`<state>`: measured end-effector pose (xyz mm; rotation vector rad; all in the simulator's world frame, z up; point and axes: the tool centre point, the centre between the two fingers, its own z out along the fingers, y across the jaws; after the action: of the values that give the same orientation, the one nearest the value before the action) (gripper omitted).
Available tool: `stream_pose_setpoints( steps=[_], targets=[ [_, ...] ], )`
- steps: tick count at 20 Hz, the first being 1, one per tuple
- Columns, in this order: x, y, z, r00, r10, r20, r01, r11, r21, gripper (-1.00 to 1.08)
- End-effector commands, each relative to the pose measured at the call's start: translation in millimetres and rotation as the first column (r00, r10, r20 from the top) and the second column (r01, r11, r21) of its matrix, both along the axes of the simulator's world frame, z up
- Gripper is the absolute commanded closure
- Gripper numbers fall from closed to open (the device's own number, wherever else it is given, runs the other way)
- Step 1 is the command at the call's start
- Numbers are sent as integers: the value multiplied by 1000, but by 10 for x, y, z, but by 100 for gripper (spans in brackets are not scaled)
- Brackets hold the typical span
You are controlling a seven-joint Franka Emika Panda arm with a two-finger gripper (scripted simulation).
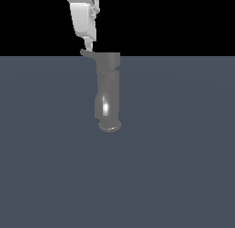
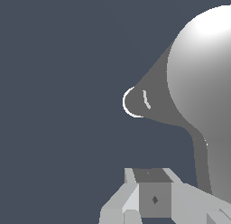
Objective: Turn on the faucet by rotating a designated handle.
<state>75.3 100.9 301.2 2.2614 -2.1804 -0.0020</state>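
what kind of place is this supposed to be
Probably a bare simulated test scene, not a real kitchen: a lone faucet standing on a flat grey floor, black void behind, and the white tool above its handle.

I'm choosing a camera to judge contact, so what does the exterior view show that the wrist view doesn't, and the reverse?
Only the exterior view shows the whole upright faucet down to its flared end, with the tool right above the handle at its top. Only the wrist view shows the faucet's rounded top up close. Both share faucet, handle and tool; neither shows whether the tool is open.
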Motion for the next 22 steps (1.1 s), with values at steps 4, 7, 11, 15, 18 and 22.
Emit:
stream_pose_setpoints(
  steps=[4,7,11,15,18,22],
  targets=[
    [25,11,-29,1000,-15,1,15,1000,-1,108],
    [22,12,-30,1000,-14,1,14,1000,-1,108],
    [-87,40,-30,1000,-14,1,14,1000,-1,108],
    [-199,69,-31,1000,-14,1,14,1000,-1,108],
    [-286,92,-31,1000,-14,1,14,1000,-1,108],
    [-405,118,-30,1000,-15,1,15,1000,-1,108]
  ],
)
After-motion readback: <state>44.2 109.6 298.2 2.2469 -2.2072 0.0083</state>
